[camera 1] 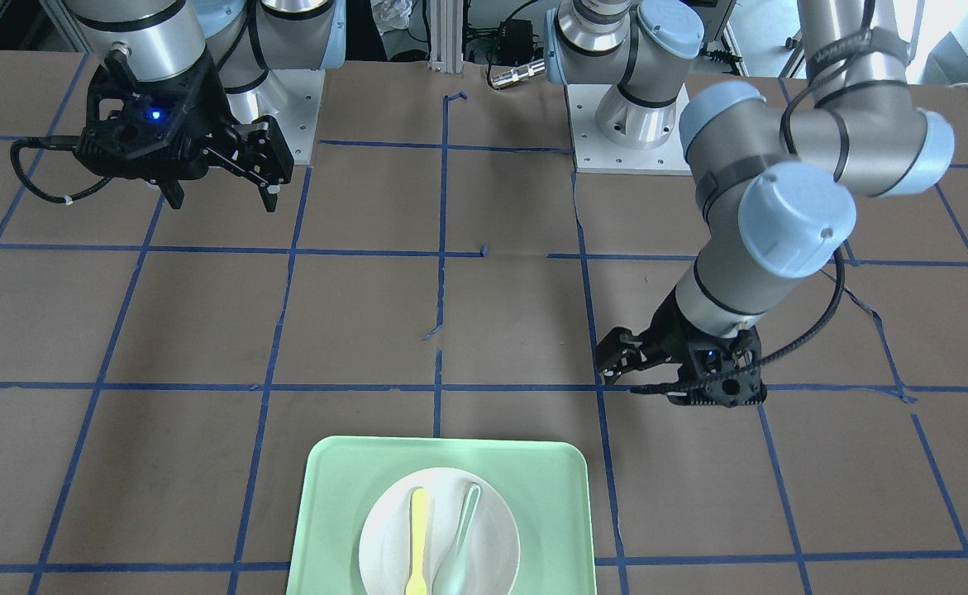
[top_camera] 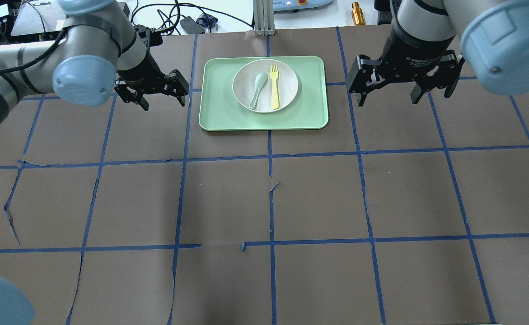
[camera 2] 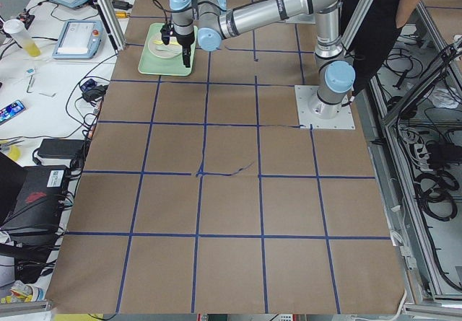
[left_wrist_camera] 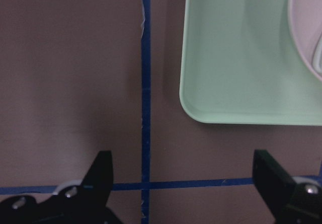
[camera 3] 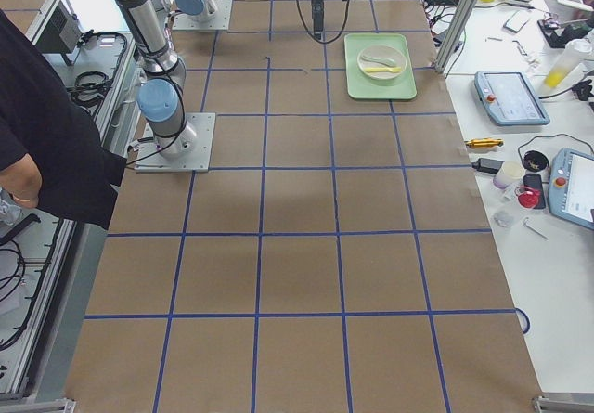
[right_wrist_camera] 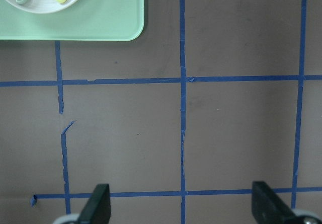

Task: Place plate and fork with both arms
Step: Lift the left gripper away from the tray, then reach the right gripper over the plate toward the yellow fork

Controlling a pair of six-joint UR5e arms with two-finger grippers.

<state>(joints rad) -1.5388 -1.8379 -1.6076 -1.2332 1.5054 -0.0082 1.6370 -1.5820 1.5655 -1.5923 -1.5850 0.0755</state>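
Both left gripper [top_camera: 165, 104] and right gripper [top_camera: 388, 103] gape above the blue-taped brown table [top_camera: 318, 198].

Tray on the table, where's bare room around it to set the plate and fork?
The brown paper on the robot's side of the tray is bare, as are the gaps out to the left gripper and right gripper. The tray's margins beside the plate are narrow. The plate is crowded with fork and spoon.

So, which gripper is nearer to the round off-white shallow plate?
Left. The left gripper hangs low just outside the pale-green rectangular tray, beside the plate; the right gripper is higher and farther on the opposite side.
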